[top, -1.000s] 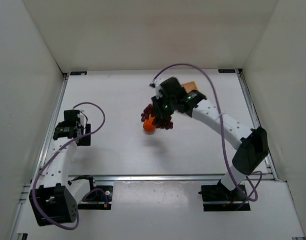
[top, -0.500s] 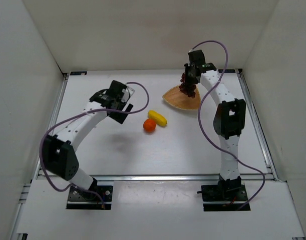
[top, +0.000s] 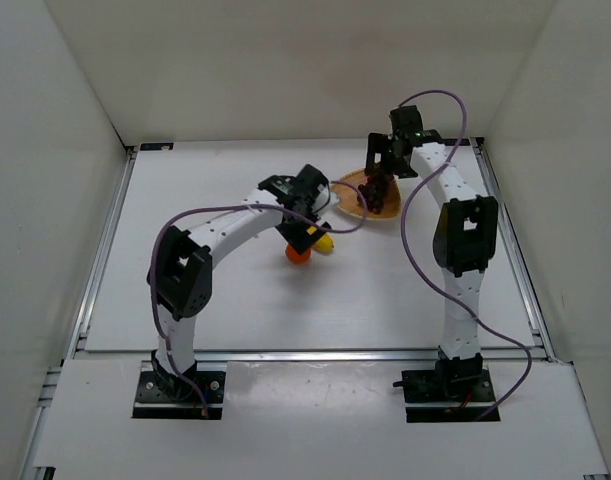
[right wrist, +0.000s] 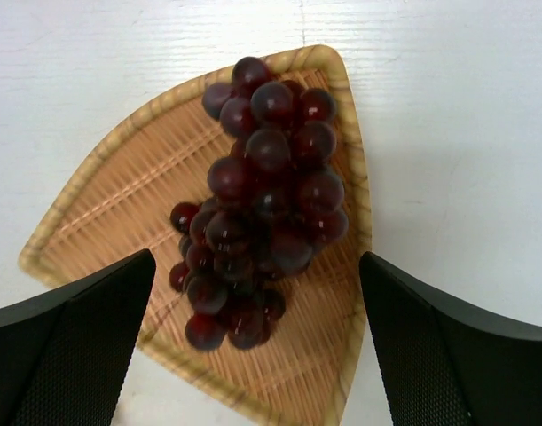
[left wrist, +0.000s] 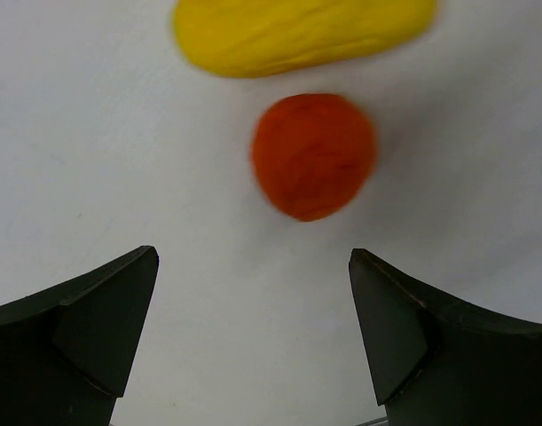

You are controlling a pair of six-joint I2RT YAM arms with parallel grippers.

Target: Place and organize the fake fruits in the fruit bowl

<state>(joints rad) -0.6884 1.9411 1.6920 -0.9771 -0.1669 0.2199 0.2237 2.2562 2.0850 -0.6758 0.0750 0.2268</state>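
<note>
Lying in the fruit bowl (right wrist: 111,204) is the grape bunch (right wrist: 262,195).

White table (top: 235,310) between plain white walls (top: 285,70), with perhaps aluminium rails (top: 315,353) along its edges, under even light

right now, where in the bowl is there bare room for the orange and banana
In the right wrist view, bare weave spans the left corner of the fruit bowl, bordered by its rim and the grape bunch. Crowded along the right rim, under the grapes.
</note>
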